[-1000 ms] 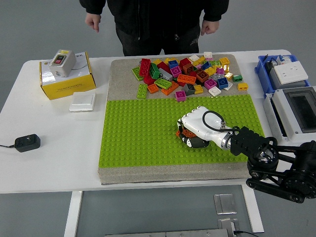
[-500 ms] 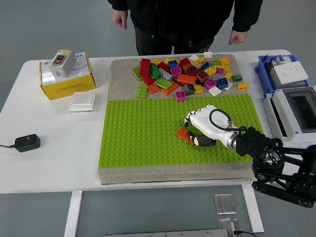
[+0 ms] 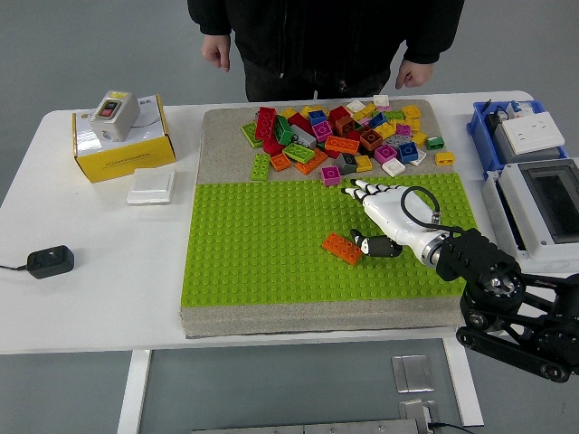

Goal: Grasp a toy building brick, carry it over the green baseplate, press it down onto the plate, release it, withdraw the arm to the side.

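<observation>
Head view: white table (image 3: 109, 298) on grey floor, grey foam slab under studded green plate (image 3: 262, 253) at centre. Orange brick (image 3: 342, 248) sits tilted on plate, centre-right. White right hand (image 3: 384, 217) just beside it, fingers spread flat, holding nothing. Glossy brick pile (image 3: 339, 136) upper centre. Yellow box (image 3: 122, 145) upper left. Person (image 3: 317, 36) standing at top edge.

My right hand (image 3: 389, 215) hovers over green baseplate (image 3: 253, 262), fingers spread, holding nothing. Orange brick (image 3: 341, 248) lies on plate just left of my thumb.
</observation>
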